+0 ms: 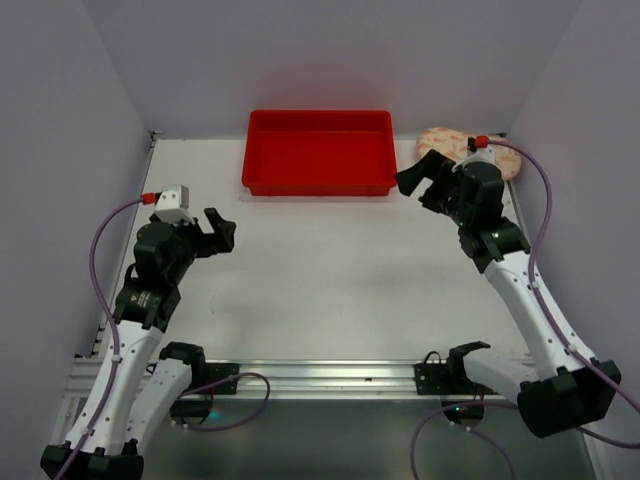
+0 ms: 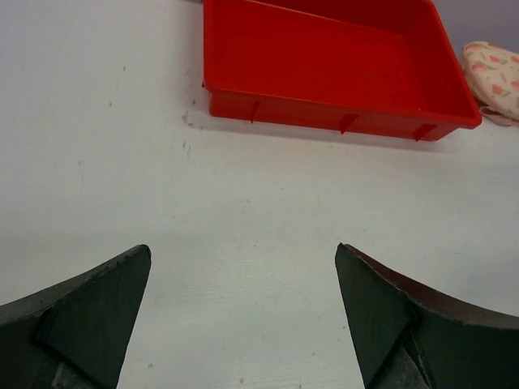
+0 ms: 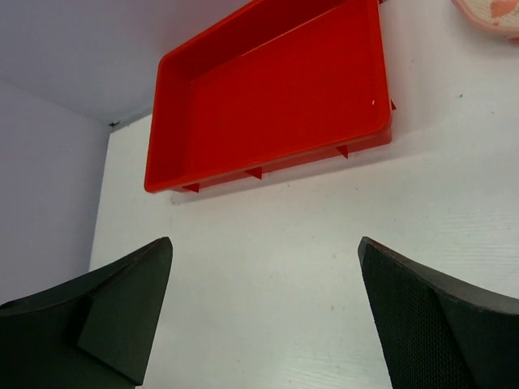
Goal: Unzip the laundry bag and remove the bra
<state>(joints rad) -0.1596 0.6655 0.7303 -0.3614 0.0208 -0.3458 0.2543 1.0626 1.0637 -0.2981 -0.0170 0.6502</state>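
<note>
Red tray point(image 1: 316, 186) near cream laundry bag point(image 1: 441, 139); left end effector point(image 2: 243, 247), right end effector point(image 3: 265, 240) both released.

Cream laundry bag point(image 1: 447, 142), red-orange marks, pink trim, lying far right, partly hidden

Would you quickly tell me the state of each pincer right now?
Left pincer: open, holding nothing.
Right pincer: open, holding nothing.
</note>
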